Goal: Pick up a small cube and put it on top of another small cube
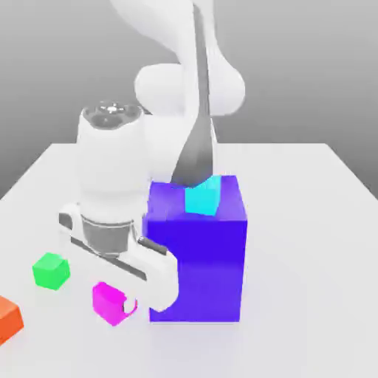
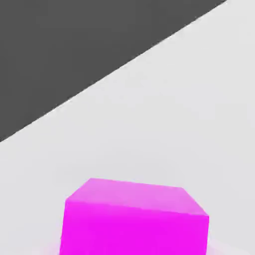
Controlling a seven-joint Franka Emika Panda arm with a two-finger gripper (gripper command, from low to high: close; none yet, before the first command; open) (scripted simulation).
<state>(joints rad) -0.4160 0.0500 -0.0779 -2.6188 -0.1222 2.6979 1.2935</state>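
1. Orange block sits at the near edge of the white table, cut off by the exterior view's left border, well to that side of the big blue-violet block.
2. Between them, close to the blue-violet block's lower front corner on the exterior view's left, is the magenta cube; the hand view shows it large and close.
3. Above the magenta cube hangs the gripper, pointing down, with one pale fingertip touching the cube's side.
4. Its jaws are closed on the magenta cube.
5. Farther to the exterior view's left of the blue-violet block, beyond the magenta cube, the green cube rests on the table, apart from both.
6. On top of the blue-violet block sits a cyan cube, near its front edge.
7. Behind the blue-violet block the white arm rises.
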